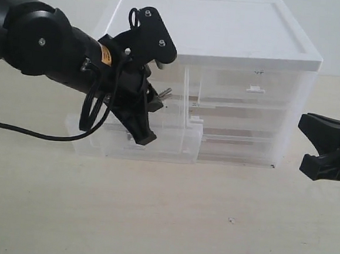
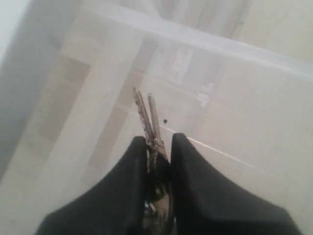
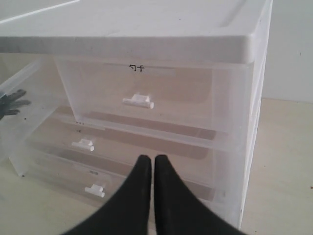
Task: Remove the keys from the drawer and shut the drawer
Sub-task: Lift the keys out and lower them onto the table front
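Jaws of your left gripper (image 1: 144,138) are clenched on the keys (image 2: 149,117). In the left wrist view the two black fingers (image 2: 122,186) pinch the bunch, and a few silver blades stick out past the tips. You can't see the blue tag from any view. The gripper reaches down into the drawer (image 1: 174,148), which stands pulled out at the top left of the cabinet (image 1: 224,31), so the keys are inside the open drawer. Can't tell whether they touch its floor or hang just above it. Further right, the other drawers sit flush in the cabinet; one has a white tab handle (image 3: 138,101) under a small black mark. On the far right, your right gripper (image 3: 152,159) hovers over the table (image 1: 151,219), well apart from the cabinet and facing the drawer fronts. Its jaws are pressed together with nothing between them.
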`<state>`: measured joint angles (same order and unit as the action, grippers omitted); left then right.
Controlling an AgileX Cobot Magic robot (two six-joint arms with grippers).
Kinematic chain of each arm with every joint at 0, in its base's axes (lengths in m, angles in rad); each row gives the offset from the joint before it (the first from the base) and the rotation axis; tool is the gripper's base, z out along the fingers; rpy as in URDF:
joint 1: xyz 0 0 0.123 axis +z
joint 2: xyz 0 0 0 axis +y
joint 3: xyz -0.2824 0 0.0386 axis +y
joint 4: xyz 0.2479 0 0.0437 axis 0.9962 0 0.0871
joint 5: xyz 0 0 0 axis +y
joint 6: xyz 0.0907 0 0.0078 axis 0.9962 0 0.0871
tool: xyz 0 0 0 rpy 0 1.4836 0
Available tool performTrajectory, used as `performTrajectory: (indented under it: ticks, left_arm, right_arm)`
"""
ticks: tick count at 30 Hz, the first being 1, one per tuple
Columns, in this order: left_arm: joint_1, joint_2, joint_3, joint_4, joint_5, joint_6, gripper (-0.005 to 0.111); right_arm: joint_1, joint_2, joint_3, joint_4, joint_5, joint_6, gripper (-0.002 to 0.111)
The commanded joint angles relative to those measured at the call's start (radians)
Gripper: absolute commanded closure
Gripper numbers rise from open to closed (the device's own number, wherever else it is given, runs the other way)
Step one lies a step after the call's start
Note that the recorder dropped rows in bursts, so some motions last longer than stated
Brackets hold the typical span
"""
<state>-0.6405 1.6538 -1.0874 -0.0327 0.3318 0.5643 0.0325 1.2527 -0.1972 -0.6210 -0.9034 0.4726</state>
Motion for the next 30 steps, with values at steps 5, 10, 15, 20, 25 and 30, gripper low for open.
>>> performTrajectory:
  ticks: [5,10,15,20,25,30]
  left_arm:
    - [0.000,-0.165,0.017,0.049,0.037,0.020,0.102]
    - [-0.003,-0.255,0.017,0.049,0.026,0.020,0.102]
    - [-0.077,-0.322,0.017,0.060,-0.005,0.020,0.102]
    - [-0.203,-0.377,0.017,0.072,-0.013,0.030,0.102]
    - [-0.318,-0.377,0.028,0.053,0.001,0.030,0.102]
    - [-0.421,-0.368,0.112,0.015,-0.053,0.030,0.102]
  right_arm:
    - [0.000,0.004,-0.005,-0.005,-0.004,0.000,0.108]
    - [0.000,0.004,-0.005,-0.005,-0.004,0.000,0.108]
    - [0.000,0.004,-0.005,-0.005,-0.004,0.000,0.108]
    - [0.000,0.004,-0.005,-0.005,-0.004,0.000,0.108]
    - [0.000,0.004,-0.005,-0.005,-0.004,0.000,0.108]
    - [0.000,0.004,-0.005,-0.005,-0.004,0.000,0.108]
